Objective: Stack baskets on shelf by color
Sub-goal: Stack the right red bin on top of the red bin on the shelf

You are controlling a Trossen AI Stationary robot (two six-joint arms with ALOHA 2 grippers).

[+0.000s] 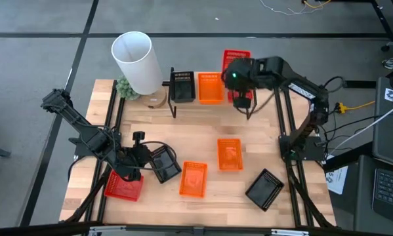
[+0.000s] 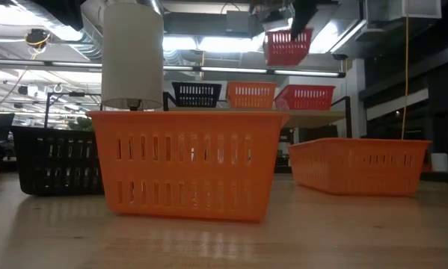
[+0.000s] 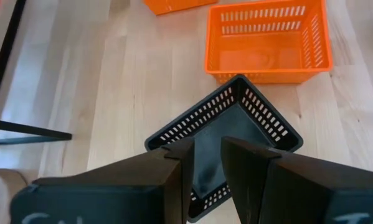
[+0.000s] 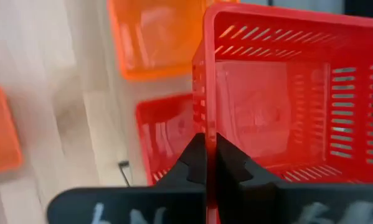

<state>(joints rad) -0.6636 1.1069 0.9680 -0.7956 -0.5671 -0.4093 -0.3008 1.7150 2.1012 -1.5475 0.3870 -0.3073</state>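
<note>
Red basket (image 4: pixel 279 99) pinched in right fingers (image 4: pixel 195 162) above shelf's red basket (image 4: pixel 164 134).

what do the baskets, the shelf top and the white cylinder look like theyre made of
Baskets, e.g. the orange one: likely moulded plastic, slotted walls, slight sheen. Shelf top: light wood by its colour, finish unclear. White cylinder: smooth and matte, perhaps rolled paper or plastic; can't tell which.

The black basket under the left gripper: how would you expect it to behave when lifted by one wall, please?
The black basket looks thin, slotted plastic, so probably light. Gripped by one wall, it may hang tilted. Its slotted wall could slip between the left gripper fingers.
</note>
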